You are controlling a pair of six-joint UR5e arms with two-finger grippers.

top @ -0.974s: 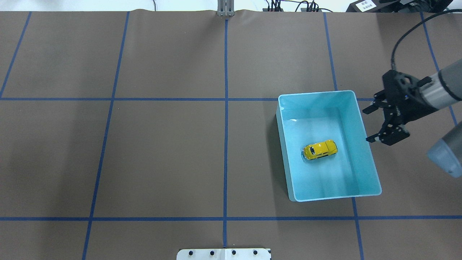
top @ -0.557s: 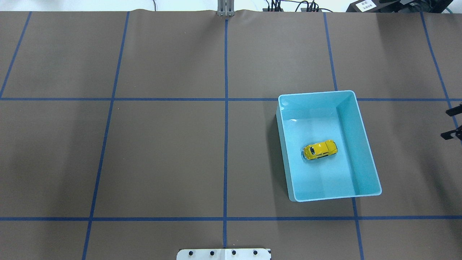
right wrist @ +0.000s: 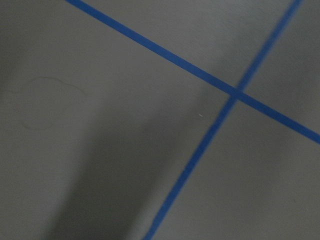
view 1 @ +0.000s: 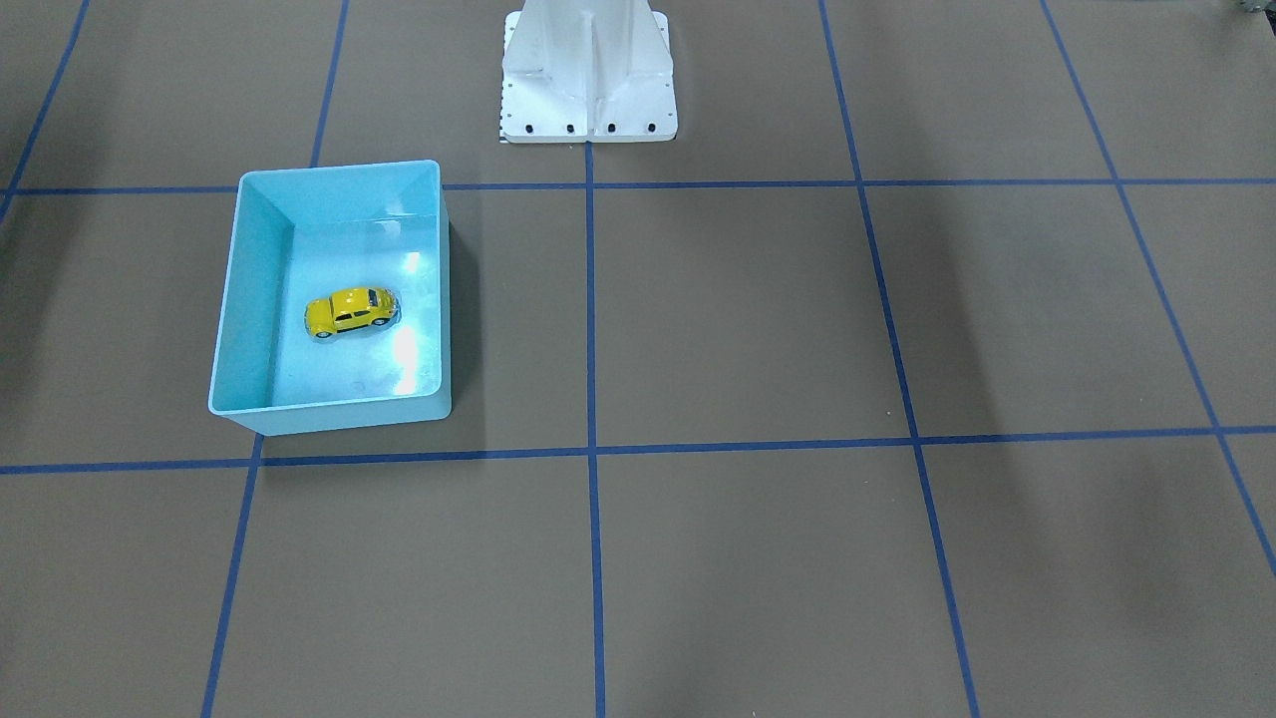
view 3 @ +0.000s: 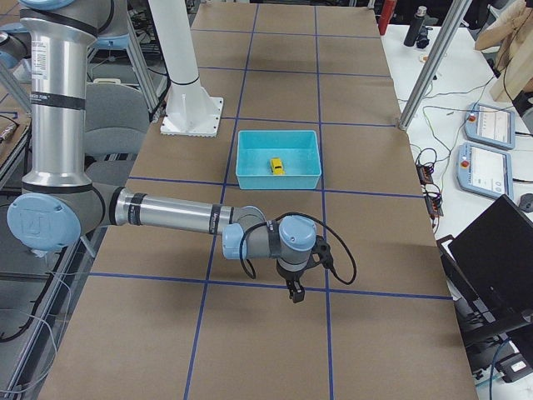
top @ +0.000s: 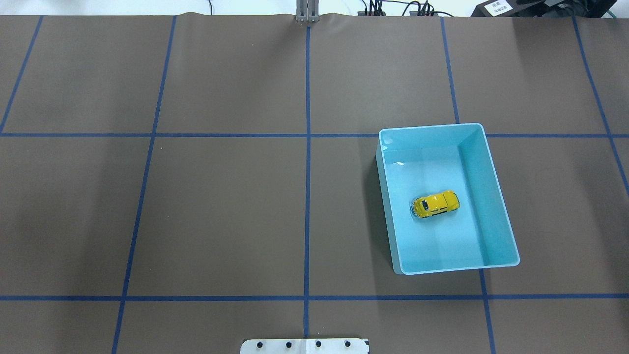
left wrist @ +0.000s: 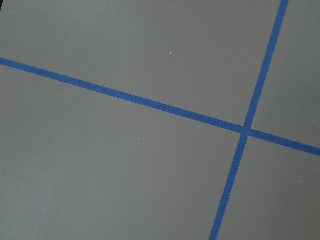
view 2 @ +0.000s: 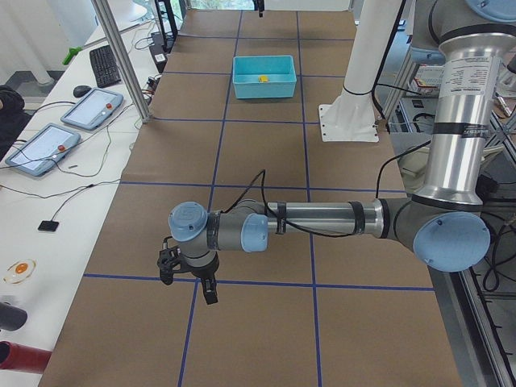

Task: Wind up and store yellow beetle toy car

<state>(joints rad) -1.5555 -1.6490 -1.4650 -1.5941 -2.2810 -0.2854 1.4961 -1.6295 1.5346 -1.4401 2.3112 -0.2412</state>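
The yellow beetle toy car [top: 436, 203] stands on its wheels on the floor of the light blue bin [top: 457, 268], near the middle. It also shows in the front-facing view [view 1: 349, 311] inside the bin [view 1: 339, 417]. Neither gripper is in the overhead or front-facing view. My left gripper [view 2: 189, 278] shows only in the exterior left view, low over the table and far from the bin [view 2: 264, 87]. My right gripper [view 3: 293, 292] shows at the top edge of the exterior left view and in the exterior right view, over the table in front of the bin [view 3: 279, 182]. Both are open.
The table is brown paper with a blue tape grid. The white robot base [view 1: 588, 70] stands at the table's middle edge. Both wrist views show only bare paper and tape lines. Tablets and cables lie on side desks beyond the table.
My right gripper, open beside the bin's right wall a second ago, has drawn away to the right and left the overhead view. The car and bin have not moved.
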